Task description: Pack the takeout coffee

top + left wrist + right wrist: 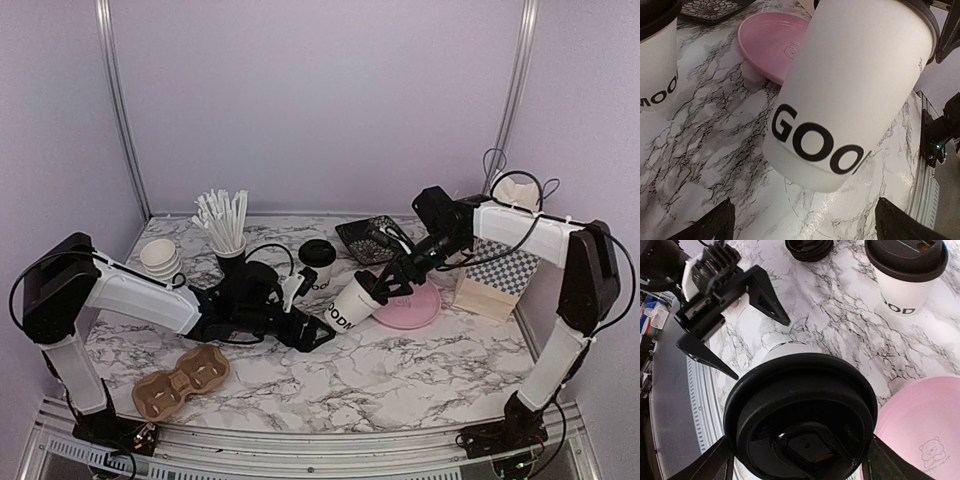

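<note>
One takeout coffee cup (352, 305), white with a black lid and black lettering, leans over at the table's middle. My right gripper (385, 288) is shut on its lid (800, 405), with a finger (715, 465) pressed against each side of the rim. In front of my left gripper (804, 212) is the cup's base (840, 100), and nothing sits between the wide-open fingers. From above, that left gripper (322, 335) is held above the table just left of the cup. The second coffee cup (318, 262) stands upright behind them.
A brown two-hole cup carrier (180, 380) lies near the front left. A pink plate (415, 305) sits right of the tilted cup, beside a checkered paper bag (500, 270). At the back are a black cup of straws (225, 235), stacked plain cups (160, 258) and a dark patterned tray (375, 237).
</note>
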`<state>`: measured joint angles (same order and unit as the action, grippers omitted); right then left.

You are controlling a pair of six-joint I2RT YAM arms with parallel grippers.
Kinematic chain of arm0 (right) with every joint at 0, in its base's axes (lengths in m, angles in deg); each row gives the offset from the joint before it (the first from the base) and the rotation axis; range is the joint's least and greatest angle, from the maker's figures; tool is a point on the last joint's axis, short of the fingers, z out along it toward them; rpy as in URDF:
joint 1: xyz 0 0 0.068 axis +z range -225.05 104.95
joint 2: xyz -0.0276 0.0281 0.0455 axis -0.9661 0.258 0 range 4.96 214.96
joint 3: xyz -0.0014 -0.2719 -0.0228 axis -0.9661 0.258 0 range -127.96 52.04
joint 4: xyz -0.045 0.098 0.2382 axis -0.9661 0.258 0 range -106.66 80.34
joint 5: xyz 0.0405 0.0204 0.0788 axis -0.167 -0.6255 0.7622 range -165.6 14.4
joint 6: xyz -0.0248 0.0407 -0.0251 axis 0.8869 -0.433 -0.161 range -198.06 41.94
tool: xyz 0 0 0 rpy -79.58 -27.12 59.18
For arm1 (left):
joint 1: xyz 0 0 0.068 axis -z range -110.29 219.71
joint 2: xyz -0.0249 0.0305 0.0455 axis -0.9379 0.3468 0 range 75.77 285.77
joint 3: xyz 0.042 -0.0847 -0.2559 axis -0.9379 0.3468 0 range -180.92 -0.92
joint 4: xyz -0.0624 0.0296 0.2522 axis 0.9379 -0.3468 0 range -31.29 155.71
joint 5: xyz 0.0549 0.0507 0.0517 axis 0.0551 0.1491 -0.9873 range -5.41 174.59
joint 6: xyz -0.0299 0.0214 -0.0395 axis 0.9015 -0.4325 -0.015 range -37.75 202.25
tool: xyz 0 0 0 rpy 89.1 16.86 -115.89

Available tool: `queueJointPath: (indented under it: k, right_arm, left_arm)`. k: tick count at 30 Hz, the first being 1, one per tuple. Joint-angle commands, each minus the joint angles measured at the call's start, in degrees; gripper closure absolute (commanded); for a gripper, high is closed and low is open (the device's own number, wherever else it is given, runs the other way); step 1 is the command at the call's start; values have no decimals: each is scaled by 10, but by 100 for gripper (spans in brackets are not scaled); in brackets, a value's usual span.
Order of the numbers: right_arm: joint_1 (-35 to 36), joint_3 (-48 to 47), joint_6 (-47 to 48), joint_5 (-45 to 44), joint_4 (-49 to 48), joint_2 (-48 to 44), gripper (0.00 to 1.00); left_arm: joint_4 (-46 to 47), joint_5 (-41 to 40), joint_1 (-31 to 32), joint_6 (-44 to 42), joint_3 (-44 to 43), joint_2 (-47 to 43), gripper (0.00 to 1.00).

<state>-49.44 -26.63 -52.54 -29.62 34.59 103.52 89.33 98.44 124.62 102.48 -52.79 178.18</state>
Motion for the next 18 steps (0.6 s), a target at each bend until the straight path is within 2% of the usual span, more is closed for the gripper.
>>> queueJointPath:
  k: [1, 6, 9, 13, 18]
  right_arm:
    - [23, 7, 1, -81, -27, -32, 19]
    - [91, 27, 14, -207, -40, -45, 19]
    - [124, 29, 19, -249, -43, -42, 19]
    - [144, 24, 29, -270, -37, -32, 19]
    - [177, 19, 44, -308, -33, -27, 18]
  left_arm:
    - [-49, -52, 3, -16, 32, -77, 1]
    - [-102, -148, 1, -20, 55, -145, 1]
    - [-92, -191, -3, 0, 75, -183, 1]
    - [-71, -148, -18, 31, 71, -202, 1]
    - [-69, -83, -19, 46, 35, -171, 4]
